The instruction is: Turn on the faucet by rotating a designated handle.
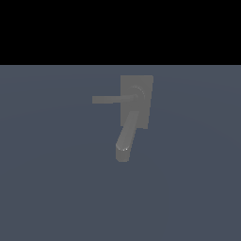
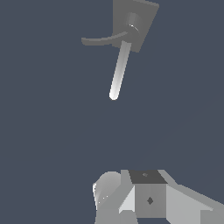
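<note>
A: What is the arm doing at this point?

B: I'm judging that it is approaching. The gripper (image 2: 146, 199) is showing only in the wrist view, as pale blocky parts, and the exterior view is not showing it at all.

A: Are the jaws standing wide or narrow?

B: I cannot tell. The fingertips are not showing clearly.

A: Where is the handle lying?

B: In the exterior view the handle (image 1: 112, 99) is reaching from the round hub on the faucet (image 1: 143, 84) plate toward the exterior view's left, roughly level. The spout (image 1: 125, 140) is running down from below the hub, thicker, with a rounded tip.

A: And relative to the jaws?

B: Well apart. The faucet (image 2: 142, 19) is sitting far ahead of the gripper, with nothing touching.

A: How should it be going about this?

B: It should be heading for the handle's free end, far from the hub, where a push is turning it most easily, and keeping clear of the spout. I'm also suggesting it push across the bar, so contact is not slipping off the tip.
</note>
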Robot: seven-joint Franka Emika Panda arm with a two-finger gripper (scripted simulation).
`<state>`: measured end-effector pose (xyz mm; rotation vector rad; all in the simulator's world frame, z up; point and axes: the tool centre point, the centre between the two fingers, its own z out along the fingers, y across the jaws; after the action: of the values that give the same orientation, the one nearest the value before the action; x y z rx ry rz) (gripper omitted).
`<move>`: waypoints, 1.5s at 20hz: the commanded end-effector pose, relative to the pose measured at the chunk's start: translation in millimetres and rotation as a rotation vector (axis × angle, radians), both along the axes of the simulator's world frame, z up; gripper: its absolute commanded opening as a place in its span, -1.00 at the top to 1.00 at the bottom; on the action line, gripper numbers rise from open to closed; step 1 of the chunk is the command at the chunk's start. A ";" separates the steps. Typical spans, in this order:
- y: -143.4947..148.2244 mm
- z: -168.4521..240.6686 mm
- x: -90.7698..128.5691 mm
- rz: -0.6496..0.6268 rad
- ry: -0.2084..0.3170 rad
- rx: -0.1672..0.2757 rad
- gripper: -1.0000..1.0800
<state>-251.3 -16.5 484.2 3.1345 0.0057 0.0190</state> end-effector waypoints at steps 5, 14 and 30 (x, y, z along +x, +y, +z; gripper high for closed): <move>4.5 3.7 1.1 0.017 -0.010 -0.003 1.00; 14.2 19.9 5.2 0.052 -0.061 -0.052 1.00; -6.3 84.4 15.8 -0.058 -0.289 -0.457 1.00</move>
<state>-236.5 -21.7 558.1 2.7112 -0.0550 0.3696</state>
